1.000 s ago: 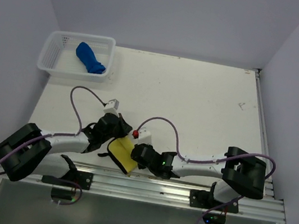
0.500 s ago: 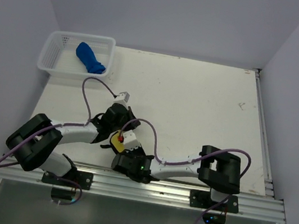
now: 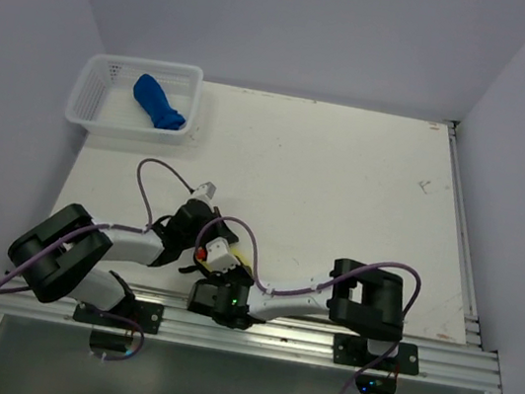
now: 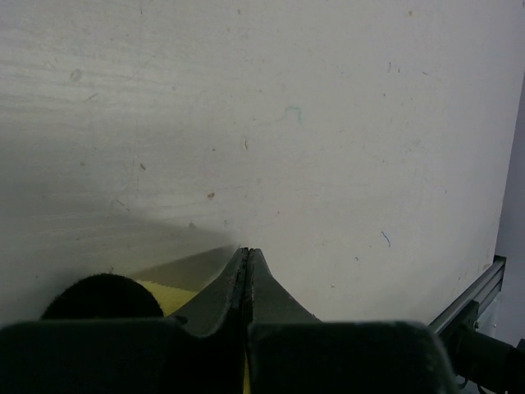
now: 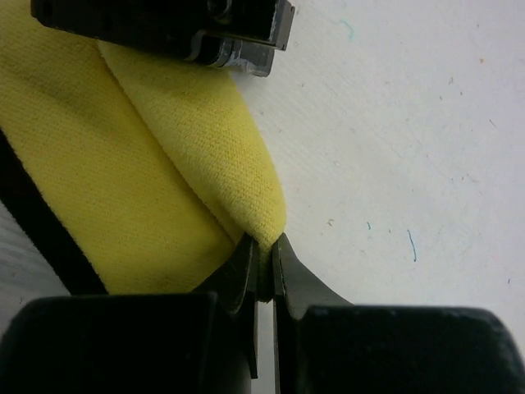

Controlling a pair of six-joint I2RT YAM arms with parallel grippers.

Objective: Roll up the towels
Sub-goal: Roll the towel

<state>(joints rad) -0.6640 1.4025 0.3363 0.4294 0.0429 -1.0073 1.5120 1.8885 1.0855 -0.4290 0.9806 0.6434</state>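
White tabletop, lilac walls; right fingers tight on yellow towel, left fingers tight together.

No readable text, labels, numbers or signs anywhere.

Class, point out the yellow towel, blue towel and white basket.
yellow towel [image 5: 164, 180]: right wrist view, folded top layer.
blue towel [image 3: 157, 102]: top view, its middle.
white basket [image 3: 118, 130]: top view, near wall.

Scuffed white table boxed in by plain pale lavender walls, aluminium rail along near edge, even flat lighting.
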